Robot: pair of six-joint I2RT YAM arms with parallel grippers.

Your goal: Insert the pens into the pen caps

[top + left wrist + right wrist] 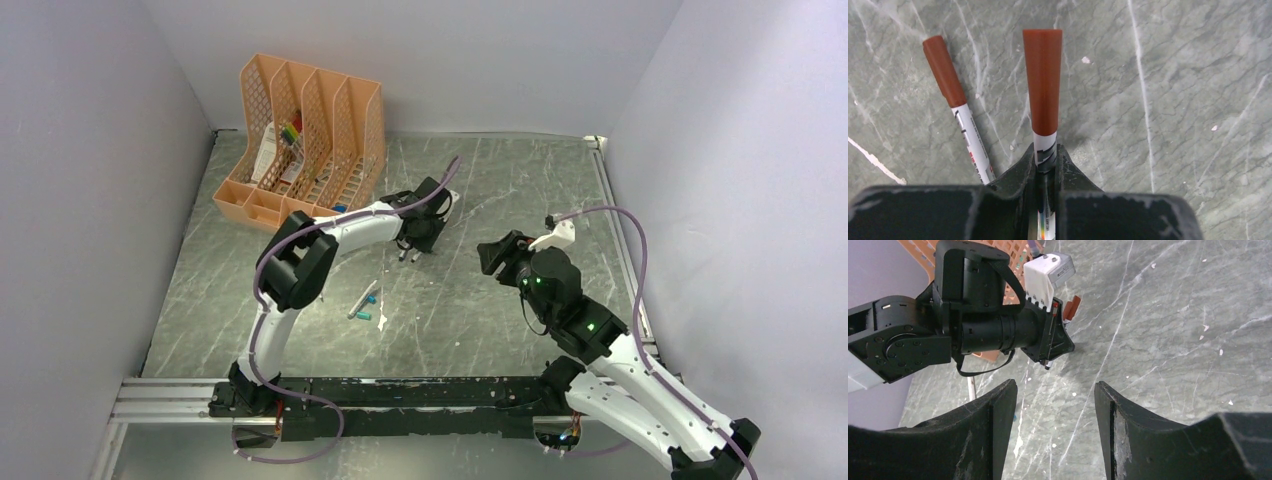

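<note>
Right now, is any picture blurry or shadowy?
Left wrist view: the left claw is a dark blur up close, the red-capped pen sharp. Right wrist view: the right claw looks soft and dark. Top view: even light, faint shadows.

**Two red-capped pens at the left gripper**

A white pen [1044, 145] with a red-brown cap [1043, 80] is clamped in the left gripper [1046, 156], cap pointing outward. A second capped pen [970, 140] lies flat just left of it, tilted. A loose pen [363, 300] and teal pieces [365, 316] lie in front of the gripper, to its left.
</note>
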